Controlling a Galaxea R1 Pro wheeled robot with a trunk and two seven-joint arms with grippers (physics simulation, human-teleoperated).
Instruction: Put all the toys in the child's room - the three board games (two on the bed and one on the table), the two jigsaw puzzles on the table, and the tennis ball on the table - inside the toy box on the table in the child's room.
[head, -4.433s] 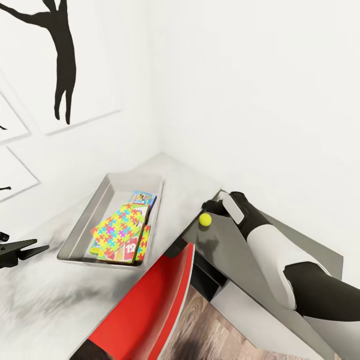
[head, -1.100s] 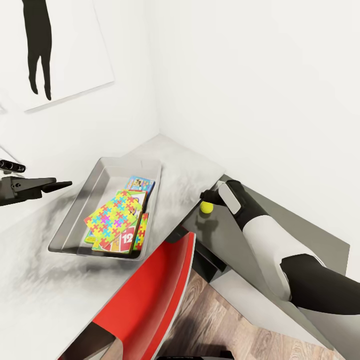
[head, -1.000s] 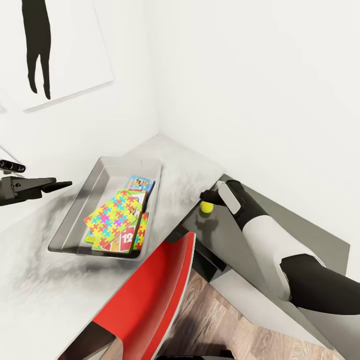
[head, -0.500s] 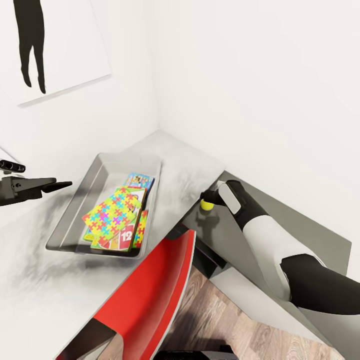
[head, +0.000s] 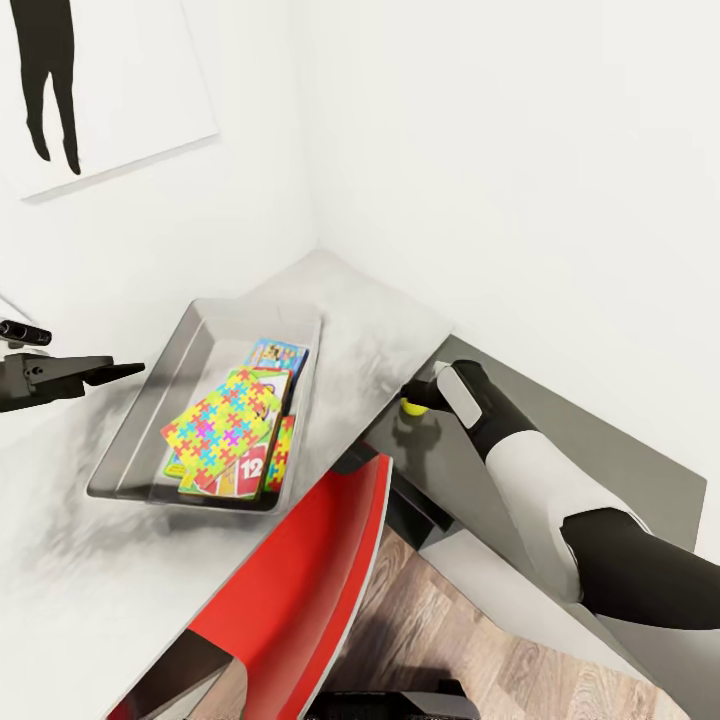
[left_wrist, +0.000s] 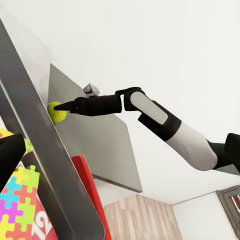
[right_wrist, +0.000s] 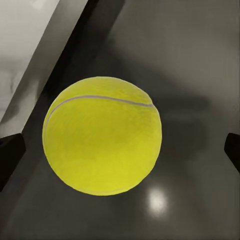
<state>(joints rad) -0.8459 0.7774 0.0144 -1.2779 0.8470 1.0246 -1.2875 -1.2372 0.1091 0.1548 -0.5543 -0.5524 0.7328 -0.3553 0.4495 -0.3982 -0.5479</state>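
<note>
Resting on the dark lower counter (head: 560, 450) near its edge by the pale section, the ball (head: 411, 406) is framed between the right jaws (head: 412, 398), which are spread wide; if nudged, it could roll off.

Toy box (head: 140, 440): open on top, back left bare — room to go in.
Red chair (head: 300, 590): its back stands by the table (head: 380, 340) edge, in the way from below.
Walls: close behind the table — no room there.
</note>
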